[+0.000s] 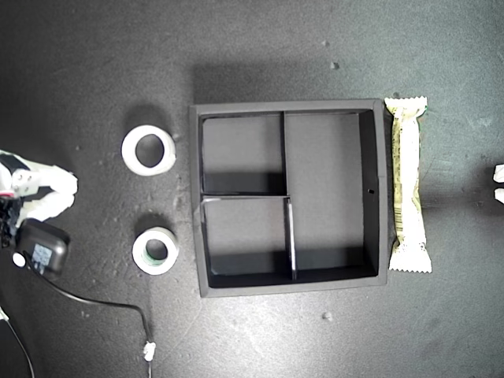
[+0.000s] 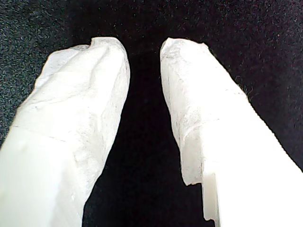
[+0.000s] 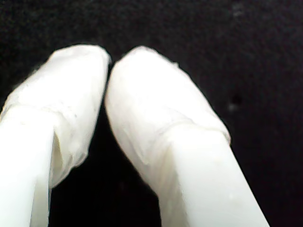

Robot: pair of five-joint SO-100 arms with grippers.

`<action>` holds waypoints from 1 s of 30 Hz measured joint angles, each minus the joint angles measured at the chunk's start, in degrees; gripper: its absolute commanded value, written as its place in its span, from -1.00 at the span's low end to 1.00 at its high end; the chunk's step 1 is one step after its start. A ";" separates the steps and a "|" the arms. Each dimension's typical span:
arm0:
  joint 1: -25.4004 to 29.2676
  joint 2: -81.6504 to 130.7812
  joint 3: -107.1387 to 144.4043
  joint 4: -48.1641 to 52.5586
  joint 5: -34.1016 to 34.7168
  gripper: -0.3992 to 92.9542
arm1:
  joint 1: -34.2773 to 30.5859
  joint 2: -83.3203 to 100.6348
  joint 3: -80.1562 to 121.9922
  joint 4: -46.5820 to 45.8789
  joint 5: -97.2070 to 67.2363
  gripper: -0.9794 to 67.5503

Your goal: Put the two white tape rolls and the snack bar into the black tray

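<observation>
The black tray (image 1: 380,197) lies in the middle of the exterior view, its three compartments empty. At the exterior view's left of it lie the two white tape rolls, the larger roll (image 1: 148,150) further up the picture and the smaller, greenish roll (image 1: 155,250) lower down. The snack bar (image 1: 408,183) lies lengthwise along the tray's wall on the exterior view's right. My first gripper (image 2: 142,47) is open over bare black mat, holding nothing. My second gripper (image 3: 110,59) is shut, tips touching, with nothing between them. Neither wrist view shows any task object.
One arm's white-wrapped fingers (image 1: 49,193) reach in at the exterior view's left edge, beside a black module (image 1: 43,248) with a cable (image 1: 102,303) trailing across the mat. Another arm's white fingertips (image 1: 498,172) show at the exterior view's right edge.
</observation>
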 measured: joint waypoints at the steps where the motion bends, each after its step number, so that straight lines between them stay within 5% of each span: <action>1: 0.00 0.00 0.00 0.00 0.00 -0.99 | 0.00 0.00 0.00 0.00 0.00 -0.84; 20: 0.00 0.00 0.00 0.00 -0.09 -0.99 | 0.70 0.00 0.00 0.00 0.00 -0.85; 27: -3.43 0.00 0.00 0.00 -12.66 -0.99 | 6.42 -0.09 0.00 -7.82 0.00 -0.97; 30: -3.43 0.00 0.00 -0.79 -12.92 -0.99 | 10.20 -0.09 0.00 -14.06 0.00 -0.98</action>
